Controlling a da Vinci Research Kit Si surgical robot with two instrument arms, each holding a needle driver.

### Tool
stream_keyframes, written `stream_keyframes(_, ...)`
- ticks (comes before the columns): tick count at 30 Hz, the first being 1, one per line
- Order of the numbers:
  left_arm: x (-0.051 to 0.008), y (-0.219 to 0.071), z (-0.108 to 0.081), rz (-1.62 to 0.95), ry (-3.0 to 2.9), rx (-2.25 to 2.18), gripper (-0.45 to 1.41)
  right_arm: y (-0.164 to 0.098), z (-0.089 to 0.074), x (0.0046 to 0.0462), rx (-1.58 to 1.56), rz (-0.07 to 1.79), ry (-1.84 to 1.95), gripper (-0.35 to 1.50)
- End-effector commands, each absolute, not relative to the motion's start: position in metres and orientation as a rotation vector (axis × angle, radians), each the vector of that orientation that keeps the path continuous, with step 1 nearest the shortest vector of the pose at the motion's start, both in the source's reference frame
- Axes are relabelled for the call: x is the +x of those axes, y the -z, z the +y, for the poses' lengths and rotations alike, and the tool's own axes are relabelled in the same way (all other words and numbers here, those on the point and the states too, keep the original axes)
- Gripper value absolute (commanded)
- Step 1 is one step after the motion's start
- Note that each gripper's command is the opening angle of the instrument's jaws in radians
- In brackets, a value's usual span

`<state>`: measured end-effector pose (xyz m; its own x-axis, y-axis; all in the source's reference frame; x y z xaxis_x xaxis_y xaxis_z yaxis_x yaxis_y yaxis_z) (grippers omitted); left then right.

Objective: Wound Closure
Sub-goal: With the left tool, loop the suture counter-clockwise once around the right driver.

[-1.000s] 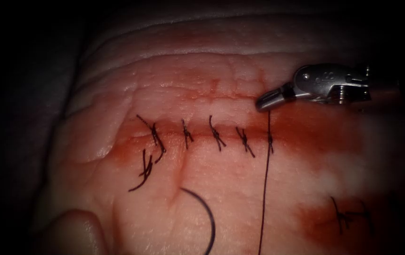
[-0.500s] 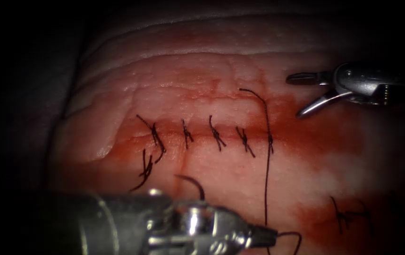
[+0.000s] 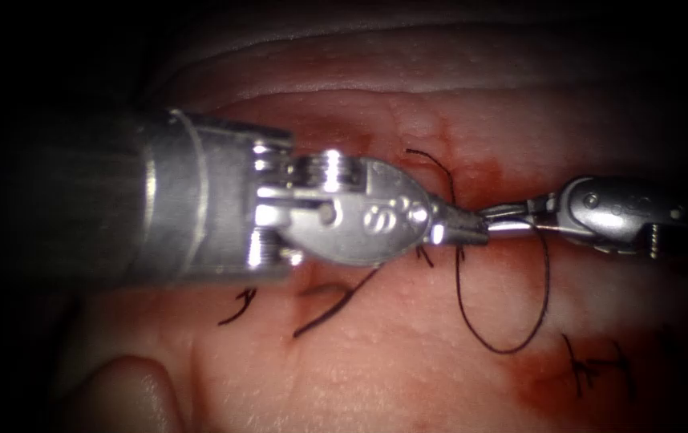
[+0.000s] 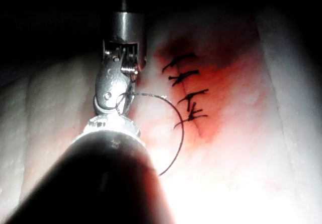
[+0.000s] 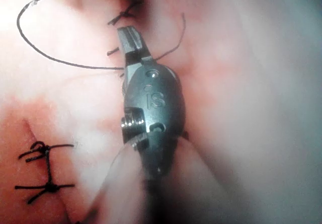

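Note:
My left tool's jaws (image 3: pixel 460 231) are shut on the thread, just above the right end of the stitched cut. The right tool's jaws (image 3: pixel 508 215) meet them tip to tip and look shut on the same thread. Between the two tools the thread (image 3: pixel 504 350) hangs in a loop over the tissue (image 3: pixel 408 377). A short free tail (image 3: pixel 432 159) curls beyond the cut. A dark curved line, apparently the needle (image 3: pixel 332 309), lies on the tissue below the left tool; neither tool holds it. In the right wrist view the right tool's jaws (image 5: pixel 129 36) are shut, with thread (image 5: pixel 60 62) running to them.
The left tool's body covers most of the stitch row; loose thread ends (image 3: pixel 236 309) show under it. A separate stitched spot (image 3: pixel 592 365) sits in red fluid (image 3: pixel 552 385) at the lower right. Several knots (image 4: pixel 188 90) show in the left wrist view.
The right tool let go of the thread tail, opened, came down and shut at the left tool's tip. The left tool entered from the lower left and carried thread up over the cut, forming a loop.

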<state>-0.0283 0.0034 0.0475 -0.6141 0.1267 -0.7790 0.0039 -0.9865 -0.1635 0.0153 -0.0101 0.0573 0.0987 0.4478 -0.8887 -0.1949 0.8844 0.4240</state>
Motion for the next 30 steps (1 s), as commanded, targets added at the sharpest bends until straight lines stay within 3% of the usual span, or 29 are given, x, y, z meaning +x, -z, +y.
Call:
stream_keyframes(1,-0.0287,-0.049,0.004,-0.220,-2.745,-1.349,-0.45,-0.058,-0.011,0.0165,0.211,1.415,-0.474,-0.35)
stream_keyframes(18,-0.0274,-0.057,0.006,-0.194,-2.722,-1.299,-0.45,-0.058,-0.014,0.0183,0.253,1.688,-0.705,-0.35)
stream_keyframes(30,-0.0275,-0.063,0.002,-0.271,-2.743,-1.239,-0.45,-0.057,-0.013,0.0185,0.099,1.638,-0.917,-0.35)
